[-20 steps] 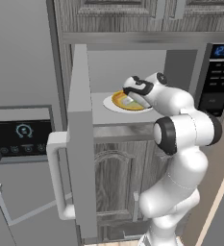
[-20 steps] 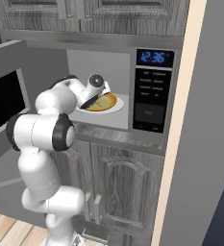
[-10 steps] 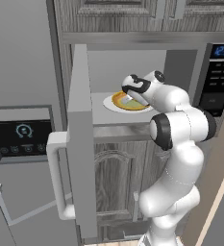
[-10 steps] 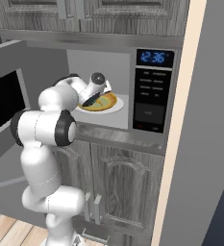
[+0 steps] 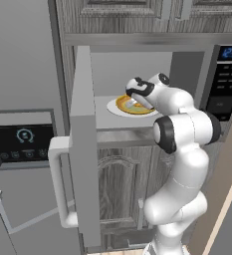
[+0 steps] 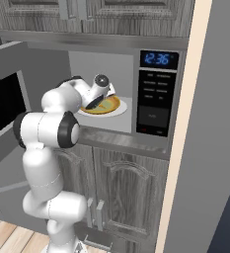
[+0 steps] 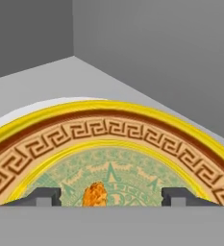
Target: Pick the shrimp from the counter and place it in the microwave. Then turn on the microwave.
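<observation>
The microwave (image 5: pixel 223 82) (image 6: pixel 156 94) stands open, its door (image 5: pixel 85 139) swung out to the left. Inside lies a yellow-rimmed patterned plate (image 5: pixel 118 104) (image 6: pixel 114 105) (image 7: pixel 108 127). My gripper (image 5: pixel 136 99) (image 6: pixel 94 104) (image 7: pixel 111 197) reaches into the cavity just above the plate. In the hand view its fingertips (image 7: pixel 45 196) stand wide apart. The small orange shrimp (image 7: pixel 95 195) rests on the plate between them, touching neither tip.
A grey fridge panel with a dial screen (image 5: pixel 20 139) sits left of the open door. Wooden cabinet doors (image 5: pixel 117 189) lie below the microwave, with more above. A tall pale side panel (image 6: pixel 205 123) closes off the right.
The gripper has gone from shut to open over the plate, and the shrimp now lies free between the tips. The arm has shifted slightly inside the cavity.
</observation>
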